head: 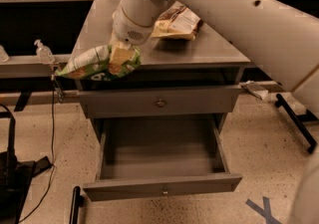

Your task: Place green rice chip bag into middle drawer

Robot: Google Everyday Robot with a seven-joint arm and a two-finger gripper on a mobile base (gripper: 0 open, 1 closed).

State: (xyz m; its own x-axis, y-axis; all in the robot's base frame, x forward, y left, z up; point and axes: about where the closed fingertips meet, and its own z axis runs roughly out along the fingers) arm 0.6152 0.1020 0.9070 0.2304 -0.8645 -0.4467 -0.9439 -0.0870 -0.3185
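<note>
The green rice chip bag [94, 63] is held by my gripper [121, 54], which is shut on its right end. The bag hangs in the air at the cabinet's front left edge, its free end sticking out to the left. The middle drawer [160, 184] is pulled open below, grey and shallow with a small round knob on its front. The bag is above the drawer's left side, just higher than the top drawer [159, 101], which is closed.
A brown-and-yellow snack bag [177, 21] lies on the grey cabinet top [209, 49]. A sanitizer bottle [44, 52] stands on a shelf at left. A black stand [12, 178] and cable are on the floor at lower left.
</note>
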